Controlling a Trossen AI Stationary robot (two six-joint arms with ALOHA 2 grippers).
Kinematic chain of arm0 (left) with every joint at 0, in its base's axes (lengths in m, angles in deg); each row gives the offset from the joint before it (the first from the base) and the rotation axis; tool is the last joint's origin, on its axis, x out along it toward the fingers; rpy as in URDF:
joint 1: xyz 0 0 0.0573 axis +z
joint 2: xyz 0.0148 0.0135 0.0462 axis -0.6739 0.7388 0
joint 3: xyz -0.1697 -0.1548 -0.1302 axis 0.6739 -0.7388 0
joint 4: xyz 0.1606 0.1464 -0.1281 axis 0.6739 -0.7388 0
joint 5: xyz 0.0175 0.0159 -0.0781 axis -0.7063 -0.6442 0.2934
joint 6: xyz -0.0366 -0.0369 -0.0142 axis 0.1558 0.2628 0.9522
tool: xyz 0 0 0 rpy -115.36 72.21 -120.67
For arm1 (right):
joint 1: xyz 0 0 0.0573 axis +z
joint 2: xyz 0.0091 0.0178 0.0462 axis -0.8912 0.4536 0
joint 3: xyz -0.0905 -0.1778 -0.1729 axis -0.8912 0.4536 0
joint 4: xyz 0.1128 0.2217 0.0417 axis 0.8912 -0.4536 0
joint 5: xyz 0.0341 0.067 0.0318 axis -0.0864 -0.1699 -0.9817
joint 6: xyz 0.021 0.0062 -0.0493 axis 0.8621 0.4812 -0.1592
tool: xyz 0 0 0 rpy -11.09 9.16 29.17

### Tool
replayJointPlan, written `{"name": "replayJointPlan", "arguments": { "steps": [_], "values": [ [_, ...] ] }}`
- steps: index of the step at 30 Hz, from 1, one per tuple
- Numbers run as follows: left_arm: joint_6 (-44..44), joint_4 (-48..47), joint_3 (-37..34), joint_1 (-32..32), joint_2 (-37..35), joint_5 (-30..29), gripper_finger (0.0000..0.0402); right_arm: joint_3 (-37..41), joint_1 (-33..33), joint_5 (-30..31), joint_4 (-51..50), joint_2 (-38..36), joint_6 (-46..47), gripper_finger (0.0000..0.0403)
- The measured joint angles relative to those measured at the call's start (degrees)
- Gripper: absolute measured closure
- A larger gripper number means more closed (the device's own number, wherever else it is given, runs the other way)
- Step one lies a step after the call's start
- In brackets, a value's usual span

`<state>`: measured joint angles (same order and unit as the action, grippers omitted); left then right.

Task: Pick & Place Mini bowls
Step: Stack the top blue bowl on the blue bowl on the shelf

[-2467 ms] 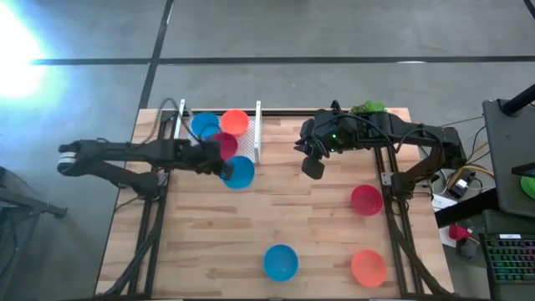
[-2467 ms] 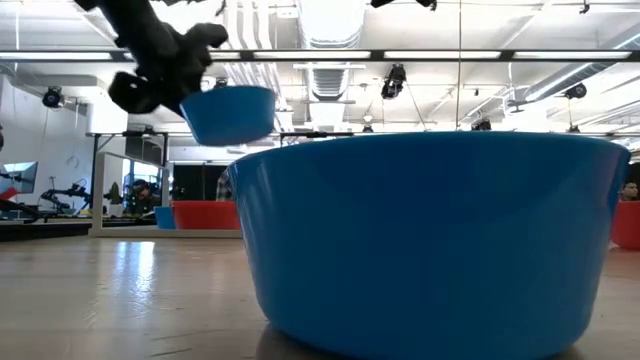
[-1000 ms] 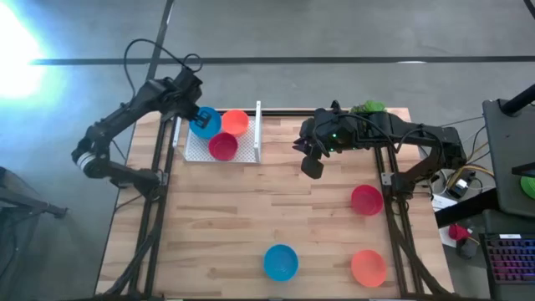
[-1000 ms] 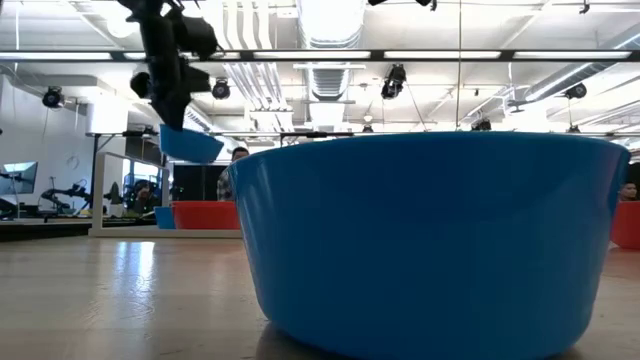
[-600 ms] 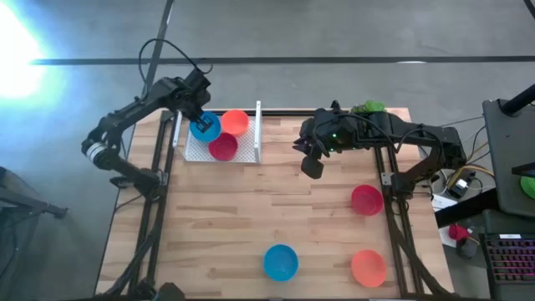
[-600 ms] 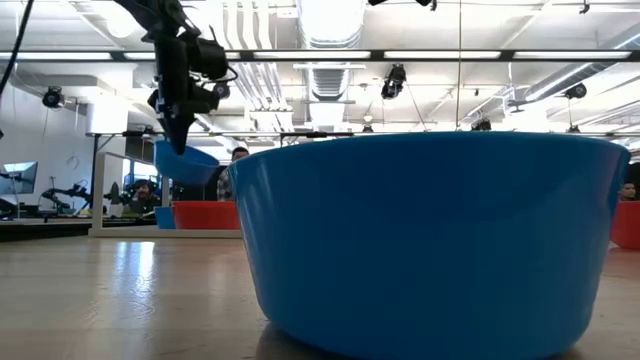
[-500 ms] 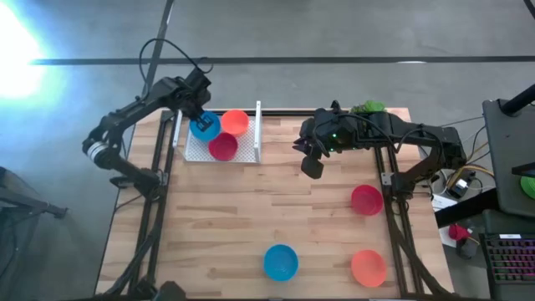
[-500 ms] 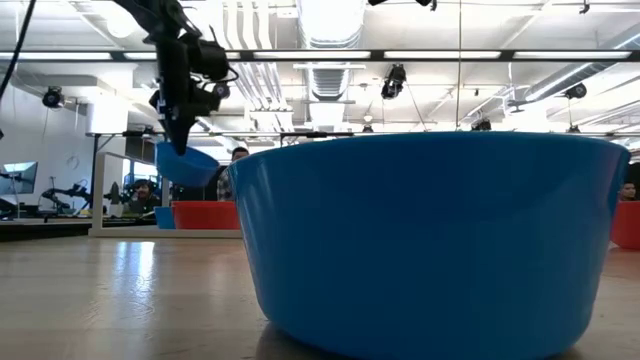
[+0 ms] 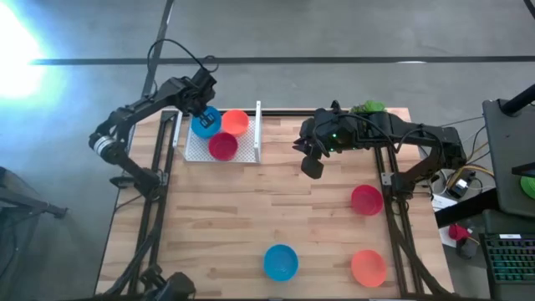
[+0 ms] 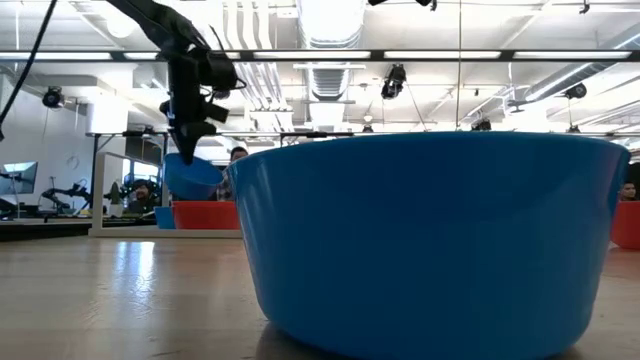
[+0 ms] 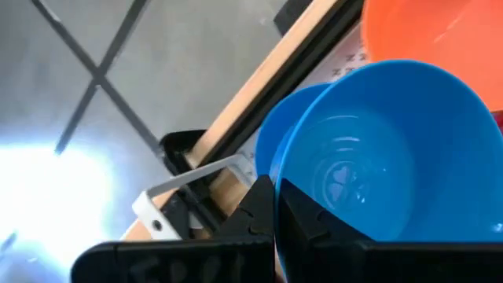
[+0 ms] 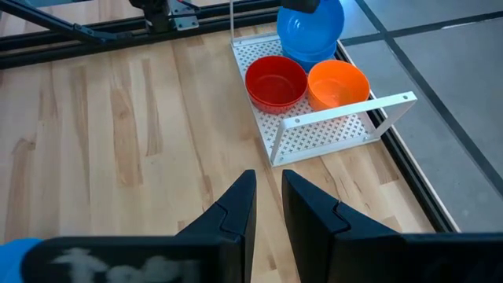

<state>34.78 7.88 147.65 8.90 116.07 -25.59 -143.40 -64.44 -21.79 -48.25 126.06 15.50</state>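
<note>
At the table's far left stands a white perforated tray (image 9: 241, 147) with a blue mini bowl (image 11: 263, 145), an orange one (image 9: 235, 122) and a red one (image 9: 222, 147). My left gripper (image 9: 201, 110) is shut on a second blue mini bowl (image 9: 206, 124) just above the tray's blue one. My right gripper (image 9: 313, 165) hovers above the table's middle far part, fingers (image 12: 267, 196) a narrow gap apart, nothing between them. A red bowl (image 9: 366, 200), a blue bowl (image 9: 281, 262) and an orange bowl (image 9: 369, 267) rest on the table. My left gripper pinches the blue bowl's rim (image 11: 280, 161), one finger inside the bowl and one outside. The fingers slant down from above. The bowl hangs tilted below them, over the tray's blue bowl; whether the two bowls touch I cannot tell.
The tray has upright white rails (image 9: 258, 125) at its ends. The near blue bowl (image 10: 430, 240) fills most of the low view. Bare wood lies between the tray and the three loose bowls. A green thing (image 9: 368, 107) sits at the far right edge.
My left gripper has moved level toward the table's far left, rolling as it went. The blue bowl in its hold has come across with it over the tray's blue bowl. The right arm has kept still.
</note>
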Motion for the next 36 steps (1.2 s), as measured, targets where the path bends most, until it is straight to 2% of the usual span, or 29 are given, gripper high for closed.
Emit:
{"name": "replayJointPlan", "arguments": {
  "steps": [10, 36],
  "values": [
    [-1.42, 0.92, 0.00, 0.00, 3.00, -0.54, 0.0402, 0.00, 0.00, 0.00, 0.00, 0.00, 0.00, 0.0344],
    [-2.61, 2.64, -0.02, 0.00, 3.11, -0.43, 0.0390, 0.00, 0.00, 0.00, 0.00, 0.00, 0.19, 0.0344]
  ]
}}
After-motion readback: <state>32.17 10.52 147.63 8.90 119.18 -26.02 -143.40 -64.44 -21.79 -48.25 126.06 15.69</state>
